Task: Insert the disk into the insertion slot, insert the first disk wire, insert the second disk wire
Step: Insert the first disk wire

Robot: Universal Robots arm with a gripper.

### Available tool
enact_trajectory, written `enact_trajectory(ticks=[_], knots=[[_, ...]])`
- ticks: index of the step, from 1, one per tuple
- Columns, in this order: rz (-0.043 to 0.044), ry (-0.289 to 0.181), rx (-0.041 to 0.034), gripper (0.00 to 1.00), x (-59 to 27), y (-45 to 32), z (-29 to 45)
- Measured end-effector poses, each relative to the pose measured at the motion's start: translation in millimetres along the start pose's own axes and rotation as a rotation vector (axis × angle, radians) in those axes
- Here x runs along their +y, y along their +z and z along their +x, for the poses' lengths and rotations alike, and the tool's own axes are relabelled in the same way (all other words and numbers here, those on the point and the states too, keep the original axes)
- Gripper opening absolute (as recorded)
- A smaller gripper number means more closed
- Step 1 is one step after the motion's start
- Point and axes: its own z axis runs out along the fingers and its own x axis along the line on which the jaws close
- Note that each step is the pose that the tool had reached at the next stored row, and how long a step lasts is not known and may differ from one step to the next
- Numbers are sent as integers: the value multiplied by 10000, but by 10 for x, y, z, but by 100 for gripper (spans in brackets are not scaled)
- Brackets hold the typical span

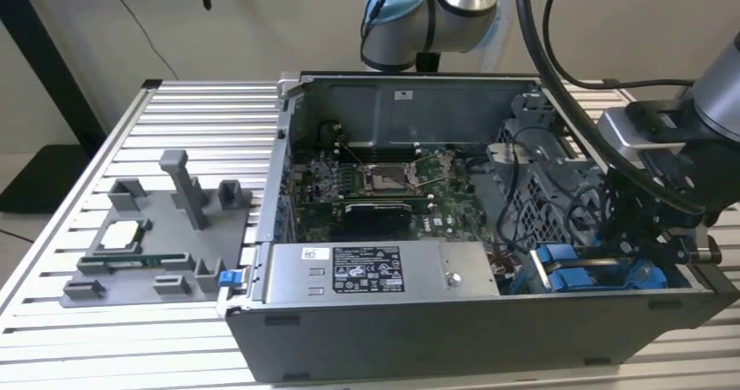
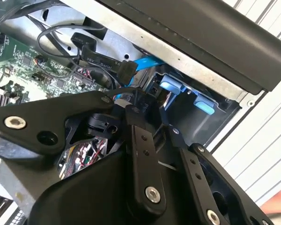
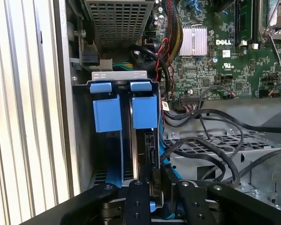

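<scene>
Disk (image 3: 149, 154) edge-on in the slot (image 3: 119, 77), gripper (image 3: 159, 187) right at its end.
In the first wrist view the disk's dark edge runs in line with one of the slot's two blue clips (image 3: 145, 111), and the gripper straddles its near end; I cannot tell whether it grips the disk or stands free. In the exterior view the slot (image 1: 584, 277) fills the case's (image 1: 463, 338) near corner on the exterior view's right, with the gripper (image 1: 647, 234) low over it. In the second wrist view a black connector (image 2: 126, 70) and a blue cable (image 2: 145, 63) hang just beyond the gripper (image 2: 152, 117). Black cables (image 3: 215, 140) loop beside the slot, the motherboard (image 3: 234, 61) past them. A stickered box (image 1: 370, 273) lies along the case's near edge. The case stands on a slatted table (image 1: 197, 113).
</scene>
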Motion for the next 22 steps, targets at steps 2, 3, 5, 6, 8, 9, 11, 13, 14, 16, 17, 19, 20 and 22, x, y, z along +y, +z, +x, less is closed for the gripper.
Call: enact_trajectory(ticks=[2, 3, 5, 6, 8, 9, 11, 13, 14, 16, 17, 19, 20, 22], knots=[[0, 0, 1, 100, 0, -2, 0], [0, 0, 1, 100, 0, -7, -1], [-1, 1, -2, 100, 0, -46, -6], [-1, 1, -2, 100, -1, -65, -8], [-1, 1, 1, 100, -2, -109, -14], [-1, 1, 1, 100, -2, -131, -17], [-1, 1, 1, 100, -3, -175, -23], [-1, 1, 1, 100, -4, -222, -33], [-1, 0, 1, 100, -5, -247, -40], [-1, 0, 1, 100, -5, -289, -53], [-1, 1, 1, 100, -5, -308, -60], [-1, 1, 1, 100, -5, -348, -75], [-1, 1, 1, 100, -5, -366, -83], [-1, 0, -1, 100, -5, -394, -103]])
